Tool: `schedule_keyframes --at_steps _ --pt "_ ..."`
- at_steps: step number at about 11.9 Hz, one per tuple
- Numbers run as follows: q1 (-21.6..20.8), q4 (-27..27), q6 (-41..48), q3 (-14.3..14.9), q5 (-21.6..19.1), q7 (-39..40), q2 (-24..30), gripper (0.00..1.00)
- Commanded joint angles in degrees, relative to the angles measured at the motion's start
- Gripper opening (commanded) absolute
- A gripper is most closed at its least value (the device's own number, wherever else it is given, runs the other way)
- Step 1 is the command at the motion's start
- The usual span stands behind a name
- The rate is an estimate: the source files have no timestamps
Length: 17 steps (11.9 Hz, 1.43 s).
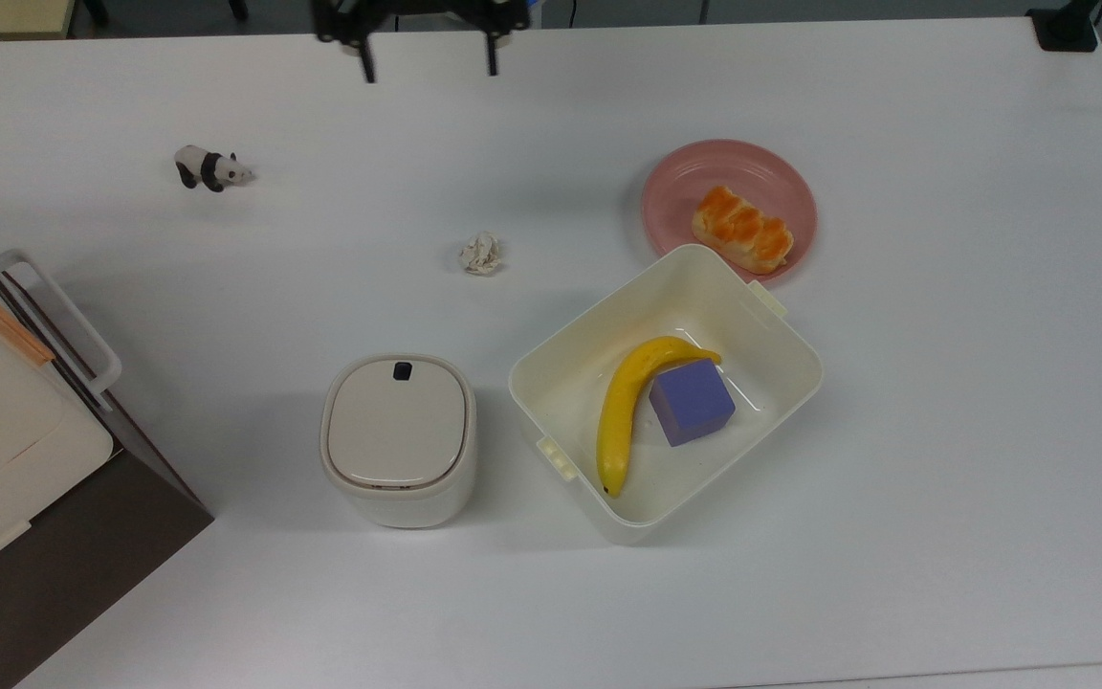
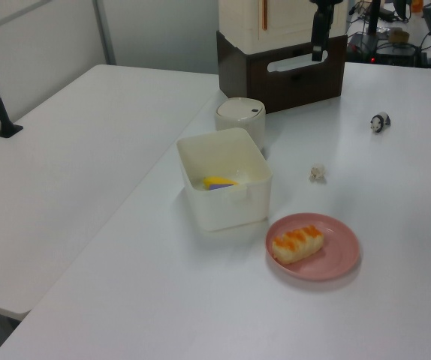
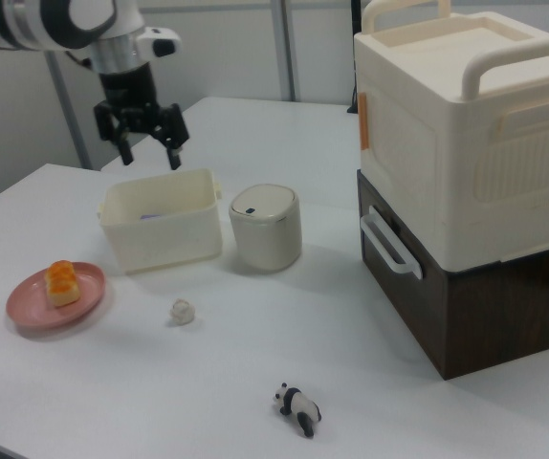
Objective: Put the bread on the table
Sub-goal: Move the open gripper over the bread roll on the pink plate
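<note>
The bread (image 1: 742, 230), a small loaf with a glossy orange-brown top, lies on a round pink plate (image 1: 704, 163) at the top view's upper right. The plate rests on the white table (image 1: 943, 431). My gripper (image 1: 429, 65) hangs open and holds nothing, high over the table's far edge and well off to the top view's left of the plate. In the right view the gripper (image 3: 148, 155) hovers above and behind the cream bin, with the bread (image 3: 61, 282) on its plate (image 3: 35, 308) at the lower left. The left view has the bread (image 2: 298, 241) near the front.
A cream bin (image 1: 781, 330) next to the plate holds a banana (image 1: 623, 411) and a purple cube (image 1: 692, 402). A lidded canister (image 1: 398, 435), a crumpled paper ball (image 1: 481, 254) and a toy panda (image 1: 209, 168) also stand on the table. A large cream-and-brown box (image 3: 466, 182) occupies the top view's left edge.
</note>
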<state>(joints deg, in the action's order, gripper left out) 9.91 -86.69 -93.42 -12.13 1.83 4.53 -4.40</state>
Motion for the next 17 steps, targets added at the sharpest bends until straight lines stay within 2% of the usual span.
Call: schedule_keyframes --at_steps 1,2,5,8,11,13,16,17 --pt "-7.1 -11.6 -2.4 0.6 3.0 2.0 7.1 1.00" --pt "-8.8 -14.3 -2.4 0.0 4.0 2.8 8.3 1.00" --pt "-15.3 -17.4 -2.1 -0.3 5.6 5.7 7.7 1.00" --pt "-21.9 -16.6 -2.8 -0.3 7.8 5.1 2.0 1.00" --pt "-26.2 -16.6 -10.3 -0.7 9.0 -4.2 -3.0 1.00" --pt "-29.1 -16.7 -15.4 -0.8 13.8 -13.1 -7.4 1.00" --pt "-29.9 -16.5 -18.6 -1.2 16.6 -18.4 -11.4 1.00" --pt "-30.3 -16.5 -19.9 -2.4 19.4 -21.8 -12.9 1.00"
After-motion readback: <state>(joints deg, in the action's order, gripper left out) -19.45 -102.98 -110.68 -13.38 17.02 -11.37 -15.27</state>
